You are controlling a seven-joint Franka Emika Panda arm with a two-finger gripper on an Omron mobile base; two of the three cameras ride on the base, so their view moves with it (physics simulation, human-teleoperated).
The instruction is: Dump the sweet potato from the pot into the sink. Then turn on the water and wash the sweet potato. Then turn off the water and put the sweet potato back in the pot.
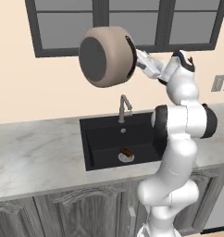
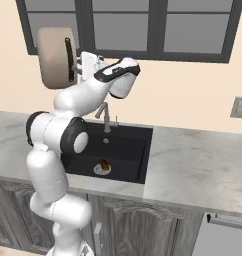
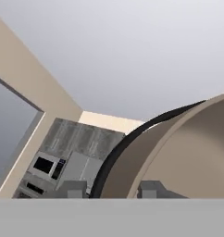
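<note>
Marble tabletop (image 1: 35, 152) surrounds the black sink (image 1: 104, 139), where we see the sweet potato (image 1: 127, 152) lying by the drain, because our gripper (image 3: 113, 189), clamped on the rim, holds the pot (image 1: 107, 56) high above it, tipped sideways to empty it.

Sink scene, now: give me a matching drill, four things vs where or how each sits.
Things:
1. pot
2. potato
3. faucet
4. pincer

States:
A. lying by the drain on the sink floor
B. shut on the pot's rim
C. held high, tipped on its side, above the sink
D. standing at the sink's back edge, no stream

Pairs: 1-C, 2-A, 3-D, 4-B
</note>
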